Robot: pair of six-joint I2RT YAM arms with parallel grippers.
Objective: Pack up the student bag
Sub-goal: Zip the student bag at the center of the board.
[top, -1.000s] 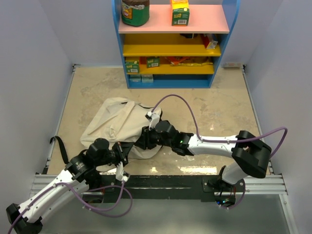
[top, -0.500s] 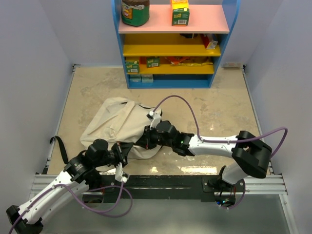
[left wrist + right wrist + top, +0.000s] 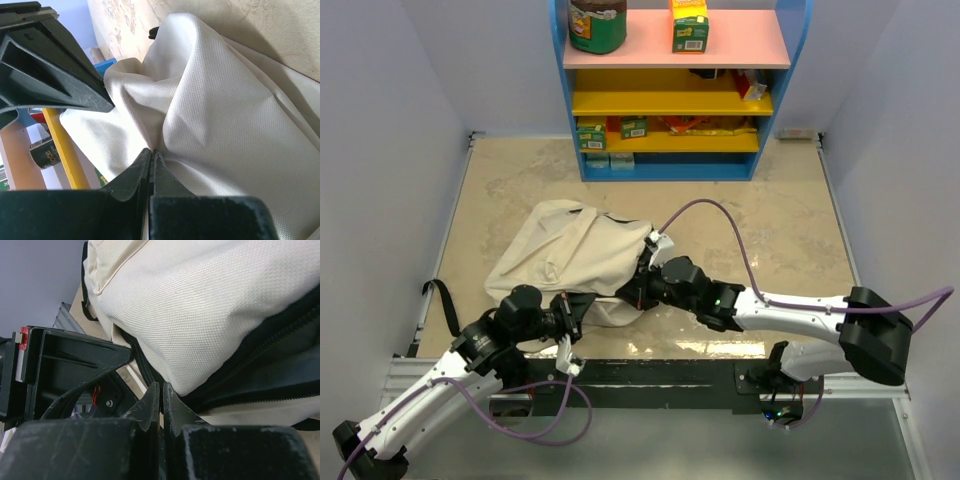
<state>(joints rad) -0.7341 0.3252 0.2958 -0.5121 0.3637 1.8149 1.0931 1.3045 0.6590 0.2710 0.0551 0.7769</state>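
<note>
The student bag (image 3: 570, 255) lies slumped on the beige floor, cream canvas with black zipper trim (image 3: 280, 340). My left gripper (image 3: 578, 306) sits at the bag's near edge. In the left wrist view it (image 3: 151, 151) is shut on a pinched fold of the cream cloth (image 3: 215, 115). My right gripper (image 3: 638, 288) is at the bag's near right corner. In the right wrist view its jaws (image 3: 161, 386) are shut on the black zipper edge under the bulging canvas (image 3: 200, 305). The dark lining hardly shows from above.
A blue shelf unit (image 3: 670, 90) with jars, boxes and packets stands against the back wall. A black strap (image 3: 442, 300) trails off the bag at the left wall. The metal rail (image 3: 650, 380) with the arm bases runs along the near edge.
My right gripper shut, then drew to the right and slightly up. The cream flap came with it but the dark opening still shows in the right wrist view. The left gripper kept its hold and place.
</note>
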